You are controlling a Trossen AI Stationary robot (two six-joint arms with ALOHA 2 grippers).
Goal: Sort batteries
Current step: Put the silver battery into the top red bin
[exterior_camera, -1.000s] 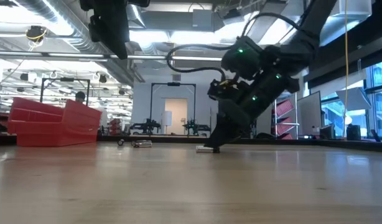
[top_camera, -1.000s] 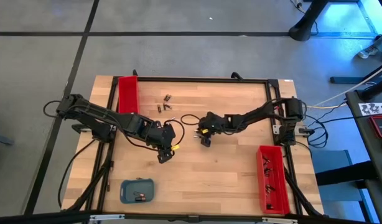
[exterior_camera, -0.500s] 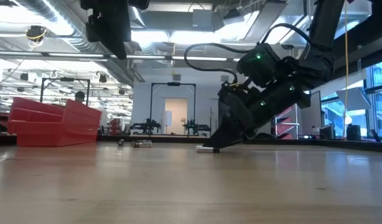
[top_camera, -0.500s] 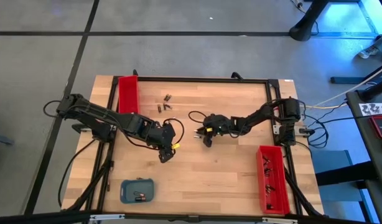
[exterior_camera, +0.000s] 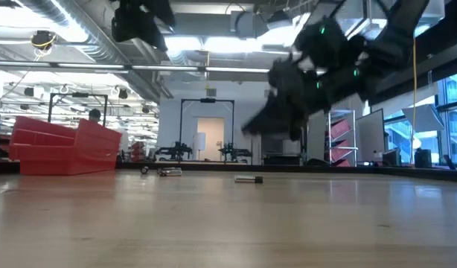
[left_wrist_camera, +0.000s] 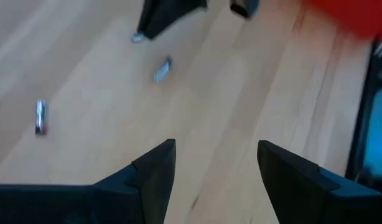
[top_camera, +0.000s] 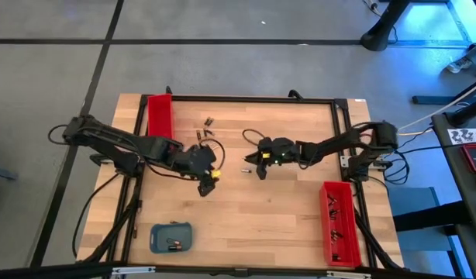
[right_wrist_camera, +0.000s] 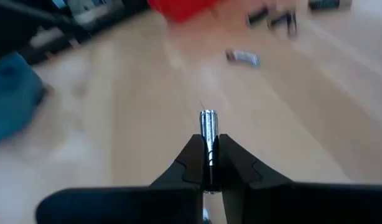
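Observation:
Small silvery batteries lie on their sides on the wooden table: one [top_camera: 246, 164] near the middle, also seen in the low view [exterior_camera: 248, 179], and a few [top_camera: 205, 130] farther back beside a red tray [top_camera: 159, 116]. My right gripper [right_wrist_camera: 208, 152] hangs above the table's middle [top_camera: 260, 172], shut on one battery [right_wrist_camera: 208, 124]. My left gripper [left_wrist_camera: 213, 155] is open and holds nothing, raised over the table left of centre [top_camera: 206, 186]. From its wrist view two batteries [left_wrist_camera: 40, 116] [left_wrist_camera: 162, 70] show lying ahead of it. My right gripper pinches a battery by its sides [right_wrist_camera: 208, 142] between the two fingertips. The battery lies along the fingers, and its free end [right_wrist_camera: 208, 115] sticks out past them. The fingers slant down from the table's right side. The battery is lifted clear of the table.
A second red tray [top_camera: 337, 221] with several batteries sits at the near right. A small blue-grey tray [top_camera: 171, 237] holding a few batteries sits at the near left. Black frame rails [top_camera: 246, 98] border the table. Bare wood lies between the arms and the near edge.
My right gripper has risen from the tabletop, tipped toward level and drawn slightly toward the far edge, carrying a battery clear of the wood. Another battery stays lying where the fingertips stood. My left gripper has risen a little and tipped.

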